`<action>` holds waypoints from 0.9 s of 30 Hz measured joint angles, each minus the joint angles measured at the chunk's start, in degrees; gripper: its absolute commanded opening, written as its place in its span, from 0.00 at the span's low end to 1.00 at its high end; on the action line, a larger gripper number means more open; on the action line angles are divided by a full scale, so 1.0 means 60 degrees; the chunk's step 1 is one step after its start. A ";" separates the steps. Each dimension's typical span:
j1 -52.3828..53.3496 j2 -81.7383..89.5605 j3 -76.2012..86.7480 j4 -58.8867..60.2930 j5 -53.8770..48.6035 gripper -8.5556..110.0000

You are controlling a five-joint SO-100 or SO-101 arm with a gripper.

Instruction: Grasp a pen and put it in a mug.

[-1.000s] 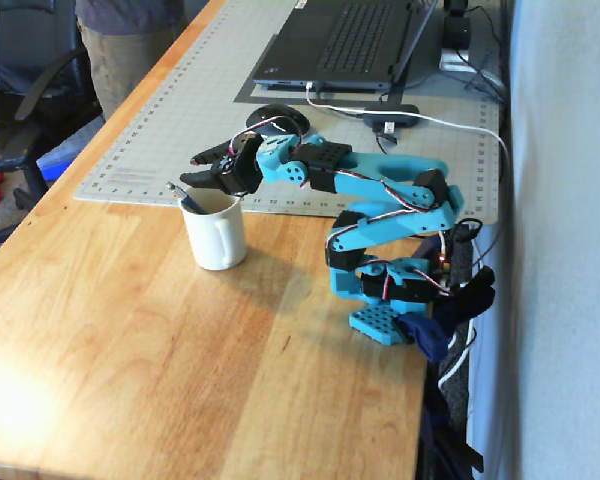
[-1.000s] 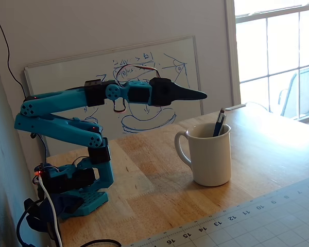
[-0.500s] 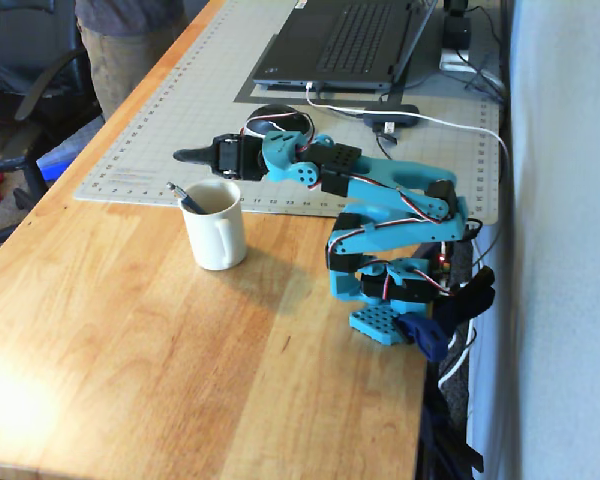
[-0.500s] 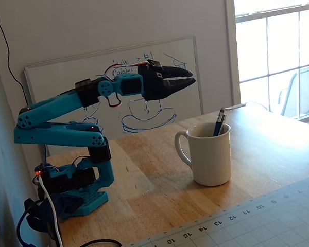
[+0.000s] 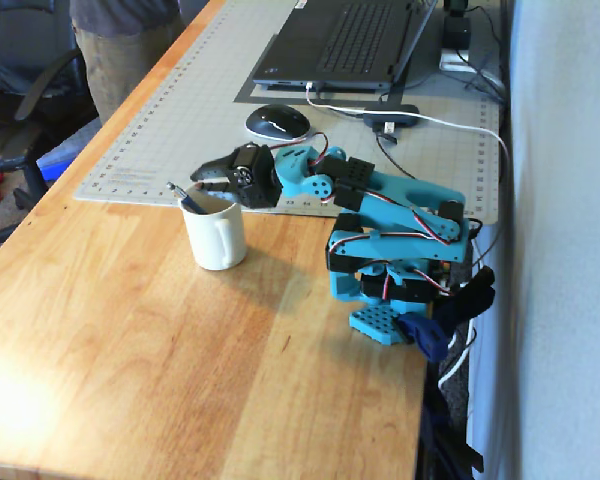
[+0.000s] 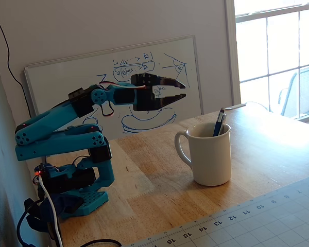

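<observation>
Pen [image 6: 218, 122] stands tilted inside mug [image 6: 210, 154], top end above rim. We judge placement done. Mug upright on desk [image 5: 130, 330]. Gripper [image 6: 178, 90] clear of mug, jaws parted, empty. Remaining: arm retreat only.

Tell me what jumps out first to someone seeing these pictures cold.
The bright blue arm stands at the wooden table's edge, its gripper open and empty in the air beside the mug. The cream mug stands upright on the wood with the pen leaning inside it. Behind lie a laptop and a mouse on a cutting mat.
</observation>
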 measured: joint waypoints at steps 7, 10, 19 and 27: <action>0.0000 0.0308 0.0879 0.1802 0.1992 0.11; -0.0088 0.0337 0.1245 0.2710 0.2212 0.11; -0.0073 0.1641 0.1787 0.5303 0.2256 0.11; -0.0073 0.1919 0.2358 0.7163 0.2256 0.11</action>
